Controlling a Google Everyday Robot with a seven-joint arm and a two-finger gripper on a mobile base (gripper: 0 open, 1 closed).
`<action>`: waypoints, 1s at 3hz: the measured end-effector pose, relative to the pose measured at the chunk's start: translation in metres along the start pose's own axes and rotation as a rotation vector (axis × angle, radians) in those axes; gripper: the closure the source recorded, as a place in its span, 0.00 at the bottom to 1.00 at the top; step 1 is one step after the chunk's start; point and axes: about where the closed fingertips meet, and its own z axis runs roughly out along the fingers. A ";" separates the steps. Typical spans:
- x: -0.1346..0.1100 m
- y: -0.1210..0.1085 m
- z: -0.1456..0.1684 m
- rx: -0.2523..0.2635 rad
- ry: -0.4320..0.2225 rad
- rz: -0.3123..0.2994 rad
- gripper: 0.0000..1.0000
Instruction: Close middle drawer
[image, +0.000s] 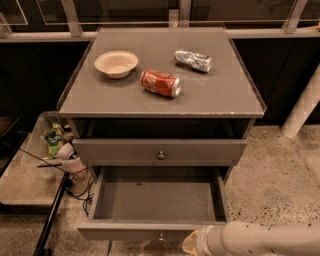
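Note:
The middle drawer (155, 202) is pulled far out of the grey cabinet and its grey box is empty. Its flat front (125, 231) runs along the bottom of the view, with a small round knob (161, 236) at centre. My gripper (193, 243) is at the bottom edge of the view, at the end of the white arm (265, 240). It sits just in front of the drawer front, a little right of the knob. Whether it touches the front I cannot tell.
Above the open drawer is a closed drawer (160, 150) with a knob. On the cabinet top (220, 95) lie a white bowl (116, 63), a red can (160, 83) on its side and a crushed silver can (193, 60). A bin of clutter (52, 145) and cables stand at the left.

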 end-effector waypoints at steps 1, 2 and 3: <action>-0.004 -0.003 0.003 0.002 0.000 -0.011 0.82; -0.004 -0.003 0.003 0.002 0.000 -0.011 0.59; -0.004 -0.003 0.003 0.002 0.000 -0.011 0.36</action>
